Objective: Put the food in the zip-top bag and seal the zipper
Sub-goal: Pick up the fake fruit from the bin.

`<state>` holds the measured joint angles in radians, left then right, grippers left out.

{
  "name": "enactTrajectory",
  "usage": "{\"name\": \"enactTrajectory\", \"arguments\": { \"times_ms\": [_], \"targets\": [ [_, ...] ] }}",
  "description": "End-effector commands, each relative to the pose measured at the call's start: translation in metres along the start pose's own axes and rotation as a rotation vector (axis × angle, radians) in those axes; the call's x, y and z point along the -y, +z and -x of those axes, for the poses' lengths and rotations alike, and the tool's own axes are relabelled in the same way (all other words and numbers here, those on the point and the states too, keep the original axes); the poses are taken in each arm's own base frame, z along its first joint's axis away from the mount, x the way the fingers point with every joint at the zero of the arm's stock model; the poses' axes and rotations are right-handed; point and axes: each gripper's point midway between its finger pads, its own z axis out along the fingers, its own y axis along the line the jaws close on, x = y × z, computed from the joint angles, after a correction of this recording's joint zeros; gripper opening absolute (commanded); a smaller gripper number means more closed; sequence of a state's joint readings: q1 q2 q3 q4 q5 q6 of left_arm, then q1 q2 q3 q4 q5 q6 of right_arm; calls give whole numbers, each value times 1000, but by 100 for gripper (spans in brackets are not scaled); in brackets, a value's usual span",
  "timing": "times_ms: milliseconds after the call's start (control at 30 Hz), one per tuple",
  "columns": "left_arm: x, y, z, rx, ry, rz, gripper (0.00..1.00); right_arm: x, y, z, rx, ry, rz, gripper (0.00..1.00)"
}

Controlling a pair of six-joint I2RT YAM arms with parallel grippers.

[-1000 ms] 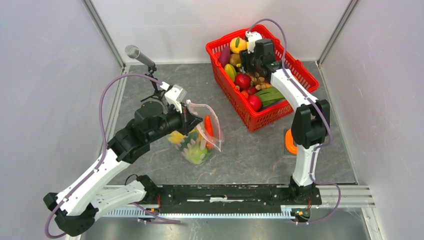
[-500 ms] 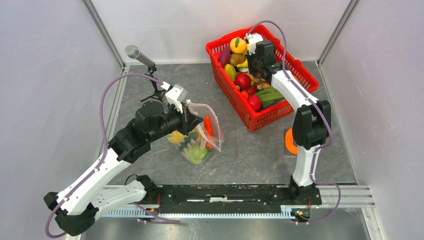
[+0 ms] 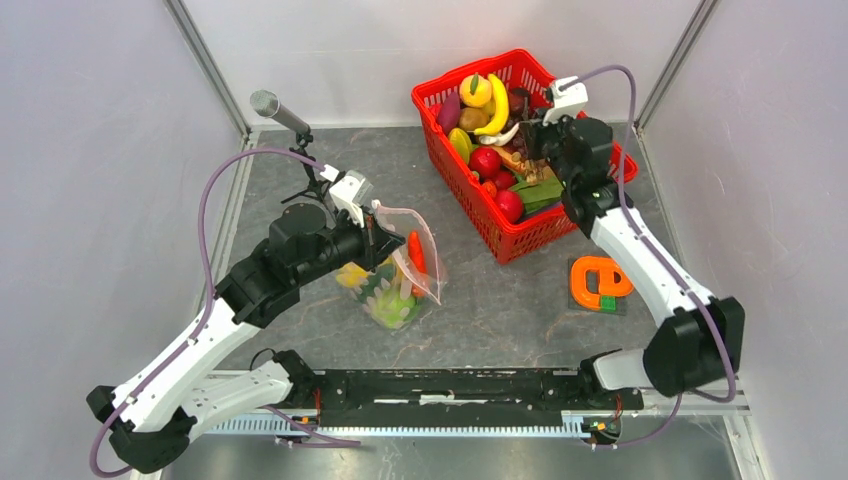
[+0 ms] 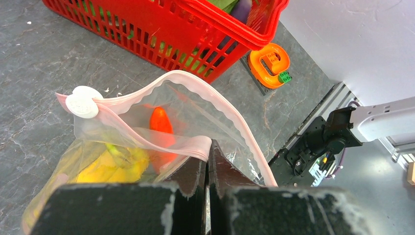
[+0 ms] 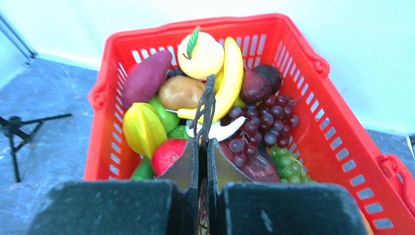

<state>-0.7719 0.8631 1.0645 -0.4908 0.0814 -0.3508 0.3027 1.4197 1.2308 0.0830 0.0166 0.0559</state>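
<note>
Well, my left hand (image 4: pixel 208 156) pinches the pink zipper strip (image 4: pixel 225 111) of the bag (image 3: pixel 398 285), mouth gaping, left of centre. My right hand (image 5: pixel 203 152) is clenched over the far-right basket (image 5: pixel 337 122), apparently on a thin dark stem; I may leave the food (image 5: pixel 230 73) behind.

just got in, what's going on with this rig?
Left hand is shut on the zip-top bag by its pink zipper, mouth open, carrot and yellow food inside. Right hand is shut over the red basket, seemingly pinching a thin dark stem. Zipper not sealed.
</note>
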Motion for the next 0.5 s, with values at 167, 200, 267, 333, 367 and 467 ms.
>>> {"name": "enactTrajectory", "arguments": {
  "times_ms": [167, 200, 267, 333, 367, 467],
  "targets": [
    [8, 2, 12, 48, -19, -28, 3, -46, -58, 62, 339, 99, 269, 0],
    [8, 2, 13, 49, -20, -26, 3, -54, -67, 67, 362, 108, 315, 0],
    [7, 3, 13, 48, -21, -26, 3, -69, -84, 75, 407, 156, 409, 0],
    [7, 4, 13, 50, -23, -25, 3, -84, -103, 82, 455, 183, 505, 0],
    [7, 4, 14, 52, -24, -24, 3, -89, -113, 86, 480, 209, 543, 0],
    [6, 6, 13, 53, -27, -17, 3, -103, -140, 94, 538, 283, 651, 0]
  ]
}}
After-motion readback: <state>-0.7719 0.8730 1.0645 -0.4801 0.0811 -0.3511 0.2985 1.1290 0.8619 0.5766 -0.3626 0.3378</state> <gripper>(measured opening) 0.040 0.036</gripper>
